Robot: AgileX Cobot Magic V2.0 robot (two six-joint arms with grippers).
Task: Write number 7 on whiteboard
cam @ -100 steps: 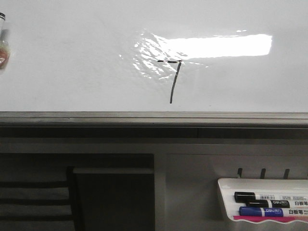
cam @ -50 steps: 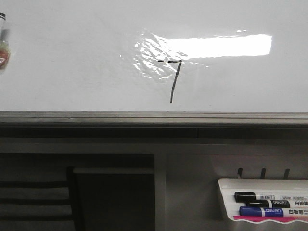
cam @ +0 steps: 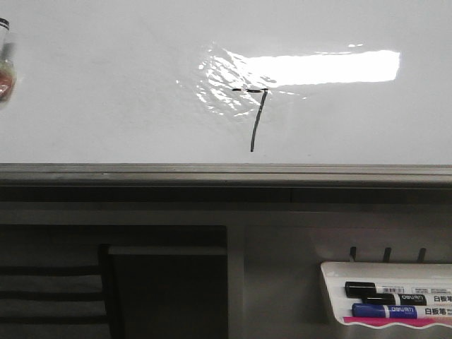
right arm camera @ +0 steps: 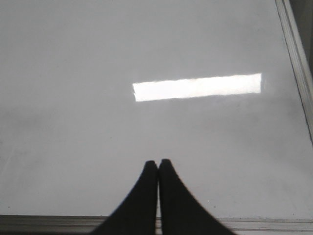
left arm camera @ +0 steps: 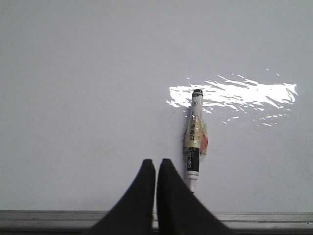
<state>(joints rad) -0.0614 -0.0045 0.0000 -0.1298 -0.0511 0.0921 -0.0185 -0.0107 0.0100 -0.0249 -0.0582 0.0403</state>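
Looking forward over the table in the front view, the number 7 already stands on the whiteboard: a short broken bar on the wrinkled shiny patch and a long, slightly slanted downstroke that ends just above the grey frame edge. At the board's far left edge part of a marker peeps in. Below and to the right, a marker tray holds a black and a blue marker. Neither arm shows here.

In the left wrist view, the left gripper has its two black fingers pressed together with nothing between them. The marker, wrapped in yellowish tape, lies on the white surface just beside the fingertips but not in their hold.

In the right wrist view, the right gripper is likewise closed on nothing, above bare whiteboard with only a bright strip of reflected light.

The writing looks finished, so the step in hand is most likely to retire cleanly. To do it well, I would keep both arms clear of the fresh ink, avoid nudging the loose marker toward the figure, and draw back away from the board rather than sweeping across it.
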